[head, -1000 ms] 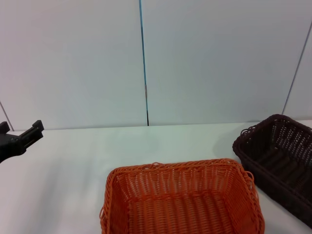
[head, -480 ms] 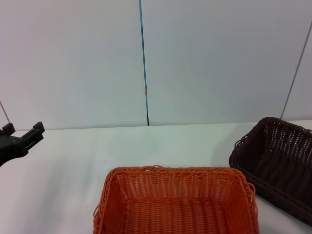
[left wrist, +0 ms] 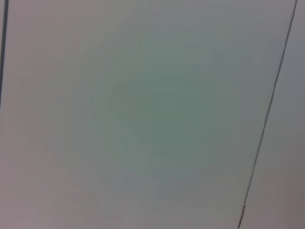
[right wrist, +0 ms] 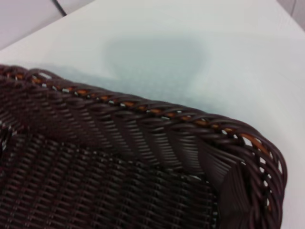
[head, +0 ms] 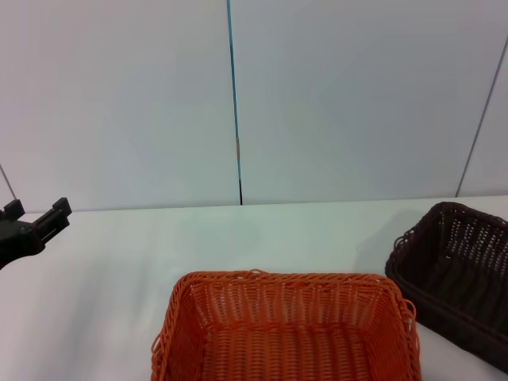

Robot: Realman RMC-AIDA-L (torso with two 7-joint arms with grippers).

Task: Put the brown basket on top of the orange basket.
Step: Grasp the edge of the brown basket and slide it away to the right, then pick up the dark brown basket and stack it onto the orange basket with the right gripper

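Observation:
The orange basket [head: 286, 329] stands on the white table at the front centre, open side up and empty. The brown basket [head: 456, 274] is to its right, tilted, partly cut off by the head view's right edge, and apart from the orange one. The right wrist view shows its braided rim and inner weave [right wrist: 119, 143] up close. My right gripper [right wrist: 237, 191] is out of the head view and grips the brown basket at a rim corner. My left gripper [head: 44, 221] is open and empty at the table's far left.
The white table [head: 238, 238] stretches behind the orange basket to a pale wall with a dark vertical seam [head: 235, 103]. The left wrist view shows only that wall [left wrist: 143, 119].
The brown basket shifted a little left, then back right and lower, changing its tilt. The orange basket slid slightly left in the first half second. My left gripper barely moved.

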